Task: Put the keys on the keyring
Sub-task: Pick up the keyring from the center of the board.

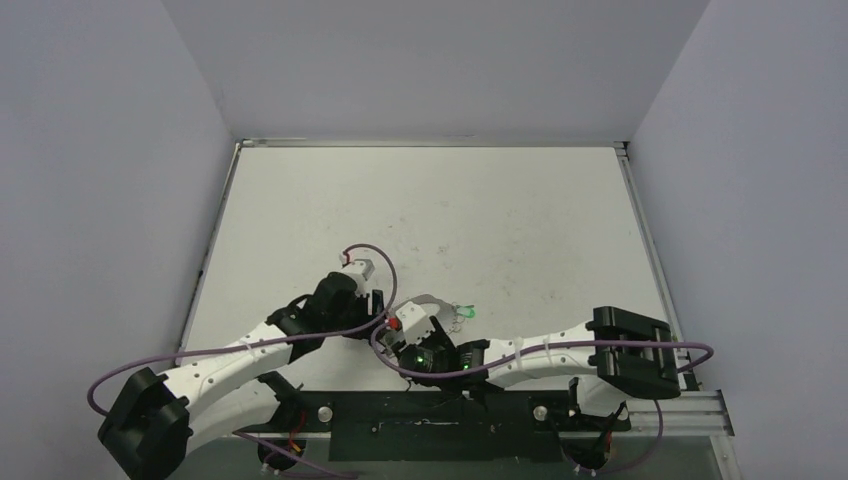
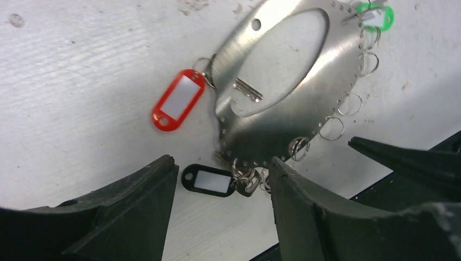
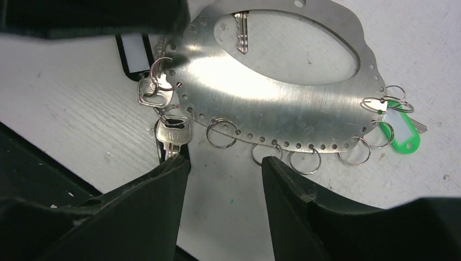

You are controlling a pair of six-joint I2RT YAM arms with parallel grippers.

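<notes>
Honestly, my left gripper (image 2: 223, 168) and right gripper (image 3: 225, 166) both hung spread and empty at the ringed edge of the keyring (image 2: 282, 130), which lay flat toward the near side of the table (image 2: 81, 65). The red-tagged key (image 2: 247, 89) rested inside its oval cut-out, so I judged a careless pinch could shove the plate and slide that key away.

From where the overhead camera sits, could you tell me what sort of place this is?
Probably a robotics lab test cell: a white table boxed in by plain grey walls, the left arm and right arm mounted on a metal rail, and a keyring laid out as a prop.
</notes>
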